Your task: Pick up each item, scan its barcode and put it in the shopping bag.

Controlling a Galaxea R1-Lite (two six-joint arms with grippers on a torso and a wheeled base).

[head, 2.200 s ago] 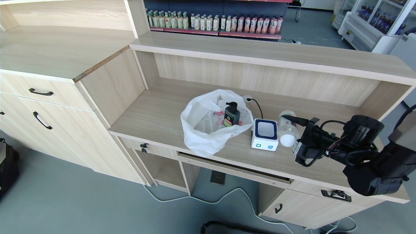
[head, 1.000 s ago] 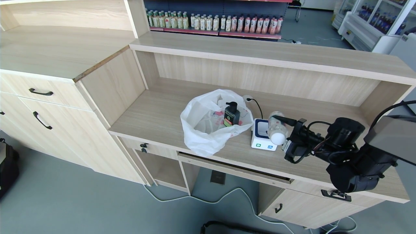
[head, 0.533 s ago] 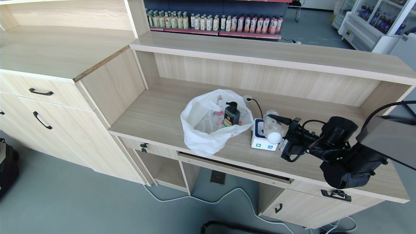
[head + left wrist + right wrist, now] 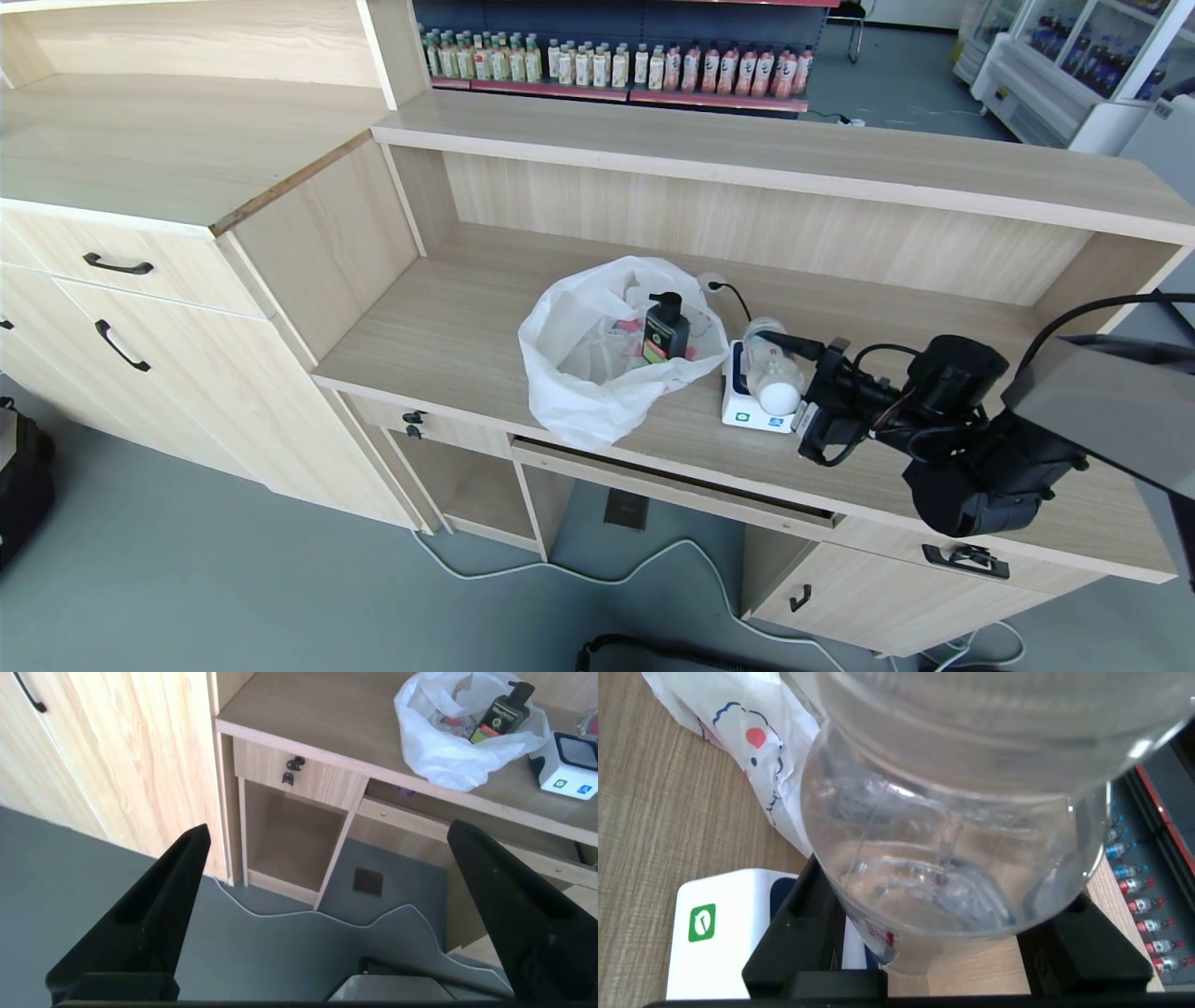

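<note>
A clear plastic bottle [image 4: 770, 367] with a white cap lies sideways in my right gripper [image 4: 790, 377], which is shut on it. The bottle hangs just over the white scanner [image 4: 744, 412], covering most of its dark window. In the right wrist view the bottle [image 4: 971, 812] looms close above the scanner [image 4: 719, 929], with the bag [image 4: 738, 737] beyond. The white shopping bag [image 4: 579, 373] stands open left of the scanner, a dark pump bottle [image 4: 666, 334] upright inside. My left gripper [image 4: 327, 905] is open, high over the floor in front of the counter, with nothing between its fingers.
The wooden counter [image 4: 448, 327] has a raised back wall and a side wall at the left. A black cable [image 4: 738, 299] runs from the scanner toward the back. Drawers with dark handles [image 4: 966, 558] sit under the counter. Bare counter lies right of the scanner.
My right gripper has carried the bottle leftward, from beside the scanner's right edge to over its window. The bag and pump bottle have not moved.
</note>
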